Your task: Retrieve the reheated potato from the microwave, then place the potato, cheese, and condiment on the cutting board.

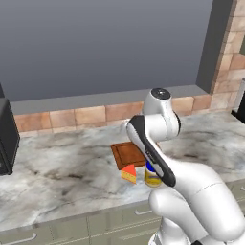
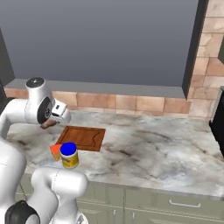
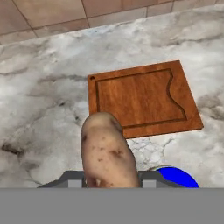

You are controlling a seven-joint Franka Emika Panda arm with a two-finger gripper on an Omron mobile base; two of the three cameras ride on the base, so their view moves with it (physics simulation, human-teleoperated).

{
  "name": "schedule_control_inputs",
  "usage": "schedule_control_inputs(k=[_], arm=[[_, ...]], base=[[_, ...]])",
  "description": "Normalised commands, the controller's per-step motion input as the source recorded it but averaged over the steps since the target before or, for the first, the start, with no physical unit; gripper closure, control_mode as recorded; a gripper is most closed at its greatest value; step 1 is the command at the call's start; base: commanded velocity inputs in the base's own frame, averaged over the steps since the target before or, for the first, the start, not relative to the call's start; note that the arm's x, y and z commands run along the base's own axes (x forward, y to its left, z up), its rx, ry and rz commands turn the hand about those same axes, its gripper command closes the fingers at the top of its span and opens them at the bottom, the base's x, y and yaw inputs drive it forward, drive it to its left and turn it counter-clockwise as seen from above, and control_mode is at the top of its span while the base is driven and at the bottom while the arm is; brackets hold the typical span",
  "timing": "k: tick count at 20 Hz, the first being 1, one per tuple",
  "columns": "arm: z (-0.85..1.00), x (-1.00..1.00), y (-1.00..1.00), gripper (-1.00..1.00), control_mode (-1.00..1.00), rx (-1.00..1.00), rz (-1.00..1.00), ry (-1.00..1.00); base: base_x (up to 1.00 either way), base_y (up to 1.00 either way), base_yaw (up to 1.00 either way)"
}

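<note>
My gripper [image 3: 113, 181] is shut on the potato [image 3: 107, 151], a lumpy brown one that stands up between the fingers. It hangs over the marble counter just off a corner of the cutting board [image 3: 140, 98], which lies bare. From the right base, the gripper [image 2: 51, 121] with the potato [image 2: 47, 124] is left of the cutting board [image 2: 83, 137]. The cheese [image 2: 56, 151] and the blue-lidded condiment [image 2: 69, 155] stand on the counter in front of the board. The cheese [image 1: 129, 173] and condiment [image 1: 151, 176] also sit by the cutting board [image 1: 128, 154]. I cannot tell whether either black appliance is the microwave.
A black appliance [image 1: 7, 136] stands at the counter's left end, another dark one [image 2: 217, 120] at the right end. A brick backsplash [image 2: 131, 103] runs behind the counter. Bare marble [image 2: 162, 148] stretches right of the board. My own arm [image 1: 158, 143] covers part of the board.
</note>
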Motion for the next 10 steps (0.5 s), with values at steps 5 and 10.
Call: schedule_control_inputs(k=[5,10], arm=[[-0.46,0.37,0.1,1.0,-1.0,-0.07,0.0,0.06],[-0.4,0.34,0.08,1.0,-1.0,-0.04,0.0,0.08]], base=[[0.0,0.0,0.0],[0.0,0.0,0.0]])
